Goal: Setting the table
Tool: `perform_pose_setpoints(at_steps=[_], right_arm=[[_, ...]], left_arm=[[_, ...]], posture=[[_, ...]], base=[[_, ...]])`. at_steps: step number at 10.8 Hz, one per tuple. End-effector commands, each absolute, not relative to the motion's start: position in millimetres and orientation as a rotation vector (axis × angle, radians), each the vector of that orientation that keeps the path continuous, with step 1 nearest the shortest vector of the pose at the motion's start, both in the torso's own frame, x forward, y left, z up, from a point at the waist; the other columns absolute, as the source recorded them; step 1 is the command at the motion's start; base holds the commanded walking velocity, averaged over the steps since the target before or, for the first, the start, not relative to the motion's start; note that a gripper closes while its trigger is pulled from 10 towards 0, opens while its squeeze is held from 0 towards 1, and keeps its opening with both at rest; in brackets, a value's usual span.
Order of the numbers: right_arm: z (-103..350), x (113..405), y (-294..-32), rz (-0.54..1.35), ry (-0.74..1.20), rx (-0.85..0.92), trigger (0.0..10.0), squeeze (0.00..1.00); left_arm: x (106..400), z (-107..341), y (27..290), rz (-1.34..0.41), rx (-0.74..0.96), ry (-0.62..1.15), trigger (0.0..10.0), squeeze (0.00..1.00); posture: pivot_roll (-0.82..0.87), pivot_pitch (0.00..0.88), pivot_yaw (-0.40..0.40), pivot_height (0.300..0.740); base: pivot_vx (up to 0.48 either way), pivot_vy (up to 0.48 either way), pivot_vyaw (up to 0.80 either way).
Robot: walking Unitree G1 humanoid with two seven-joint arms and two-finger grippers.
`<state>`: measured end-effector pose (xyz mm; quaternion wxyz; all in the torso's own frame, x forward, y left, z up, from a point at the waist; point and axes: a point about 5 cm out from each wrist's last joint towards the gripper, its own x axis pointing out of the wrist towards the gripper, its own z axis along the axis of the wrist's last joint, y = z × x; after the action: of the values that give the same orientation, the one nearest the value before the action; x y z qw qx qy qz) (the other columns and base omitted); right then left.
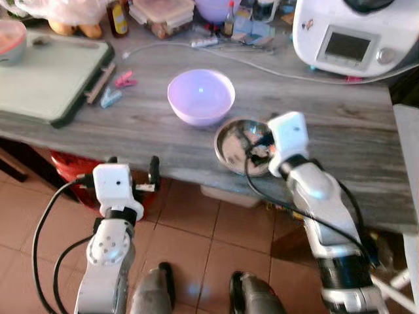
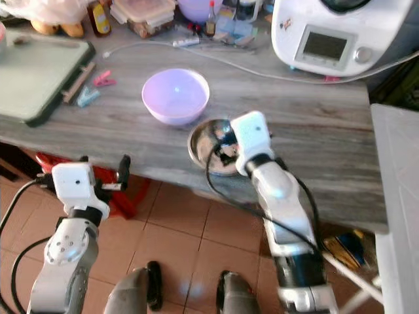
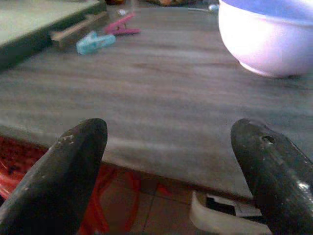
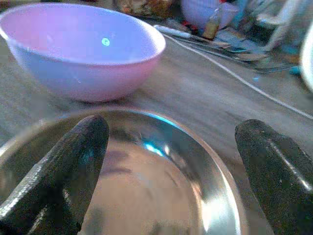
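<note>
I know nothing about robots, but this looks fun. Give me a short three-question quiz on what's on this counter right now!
1. True or false: the lilac bowl stands behind the steel bowl, farther from the counter's edge.
2. Which gripper hangs over the steel bowl? A) left gripper B) right gripper
3. Fill in: the blue and pink clothes pegs lie beside the green ____.

Key: 1 true. 2 B, its fingers spread. 3 cutting board.

We find no readable text, white kitchen appliance (image 1: 353, 36) with blank grey screen, bottle labels (image 1: 118, 19) too blurred.
</note>
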<state>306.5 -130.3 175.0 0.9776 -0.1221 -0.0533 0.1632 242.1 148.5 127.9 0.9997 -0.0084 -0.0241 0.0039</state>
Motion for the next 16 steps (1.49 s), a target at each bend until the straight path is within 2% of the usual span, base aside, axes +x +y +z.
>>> perform_pose_setpoints(at_steps=[1,5,7,10,13,16], right_arm=[[176.0,301.5,-131.7,0.305,-0.137,-0.267,10.0,0.0],[172.3,297.2,-134.1,0.265,-0.153,-0.226,10.0,0.0],[170.3,298.7,-132.7,0.261,-0.15,-0.238,10.0,0.0],[171.5,303.1,-129.9,0.256,-0.161,-0.243,10.0,0.0],[157.3,307.5,-139.2,0.16,-0.087,-0.274,10.0,0.0],[148.5,308.6,-138.5,0.121,-0.022,-0.194,10.0,0.0]], left_arm=[[239.4,122.1,151.2,0.025,-0.012,-0.019,10.0,0.0],[242.2,122.5,150.8,0.021,-0.017,-0.02,10.0,0.0],[242.9,123.3,151.5,0.021,-0.016,-0.022,10.0,0.0],[244.8,124.4,151.1,0.022,-0.019,-0.028,10.0,0.0],[242.4,127.5,144.8,-0.06,-0.042,-0.052,10.0,0.0],[241.4,129.1,143.8,-0.08,-0.055,-0.064,10.0,0.0]], posture=[[0.05,0.171,-0.017,0.74],[0.05,0.164,-0.017,0.74],[0.05,0.167,-0.019,0.74],[0.06,0.169,-0.019,0.74],[0.06,0.171,-0.011,0.74],[0.06,0.169,-0.01,0.74]], base=[[-0.401,0.0,0.0],[-0.398,0.0,0.0],[-0.377,0.0,-0.64],[-0.328,0.0,0.0],[0.0,0.0,0.0],[0.0,-0.331,0.0]])
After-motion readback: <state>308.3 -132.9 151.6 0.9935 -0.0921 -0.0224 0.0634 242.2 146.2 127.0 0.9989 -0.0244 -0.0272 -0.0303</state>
